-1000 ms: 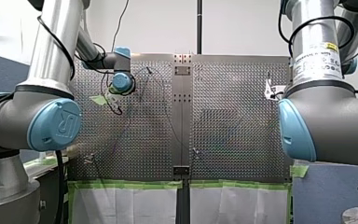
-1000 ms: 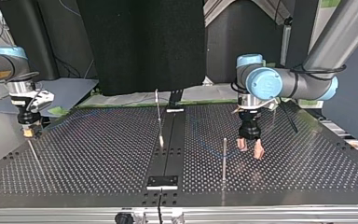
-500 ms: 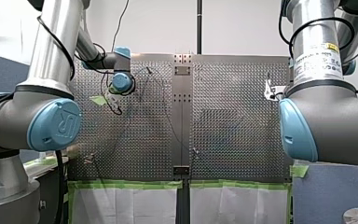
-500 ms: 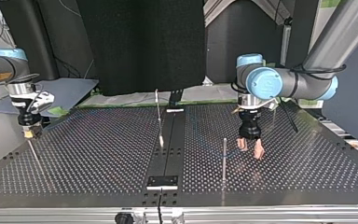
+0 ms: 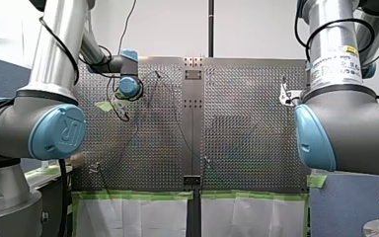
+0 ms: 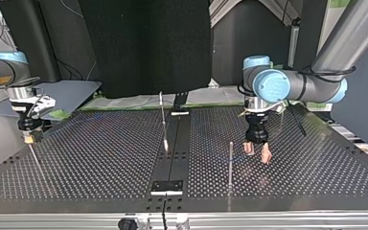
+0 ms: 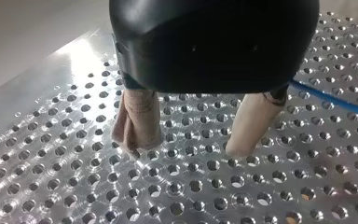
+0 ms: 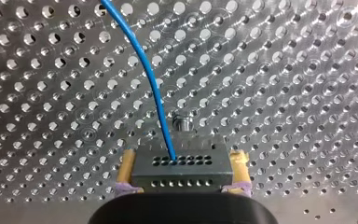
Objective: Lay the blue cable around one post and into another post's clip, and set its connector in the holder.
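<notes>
In the right wrist view my right gripper (image 8: 182,183) is shut on a dark grey connector block (image 8: 182,167), yellow pads on both its sides. The blue cable (image 8: 145,70) runs from the block away over the perforated plate. In the top view that gripper (image 6: 28,139) hangs low at the left edge, beside a thin post (image 6: 35,160). My left gripper (image 6: 258,154) stands open with beige pads, just right of an upright post (image 6: 230,163). Its wrist view shows nothing between its fingers (image 7: 137,123); the cable (image 7: 335,100) passes beside one finger.
A tall post (image 6: 162,120) stands at the plate's middle in the top view, and a dark holder plate (image 6: 167,187) lies near the near edge. A small bolt head (image 8: 182,123) sits just ahead of the connector. Both arms' elbows fill the front view's sides.
My right gripper has stayed in about the same place at the top view's left with the connector. My left arm has not moved.
</notes>
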